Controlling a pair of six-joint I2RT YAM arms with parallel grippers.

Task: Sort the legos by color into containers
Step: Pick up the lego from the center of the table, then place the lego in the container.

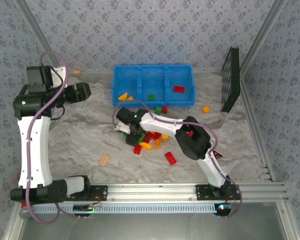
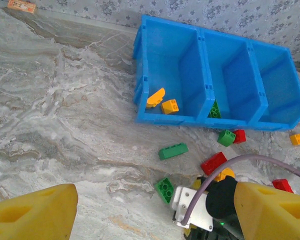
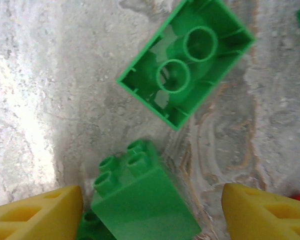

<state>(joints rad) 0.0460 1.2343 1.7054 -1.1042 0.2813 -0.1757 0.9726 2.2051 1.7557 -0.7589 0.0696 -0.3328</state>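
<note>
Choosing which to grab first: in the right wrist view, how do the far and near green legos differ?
The far lego lies flipped, hollow underside up; the near lego shows studs and a smooth side. The far lego lies beyond the fingertips; the near lego sits inside the open right gripper. Both are green, on the table.

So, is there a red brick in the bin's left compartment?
No, the left compartment holds two orange-yellow bricks and nothing red.

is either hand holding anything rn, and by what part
Nothing is held. The right hand is open around a green lego, not clamped on it; the left hand is open too.
</note>
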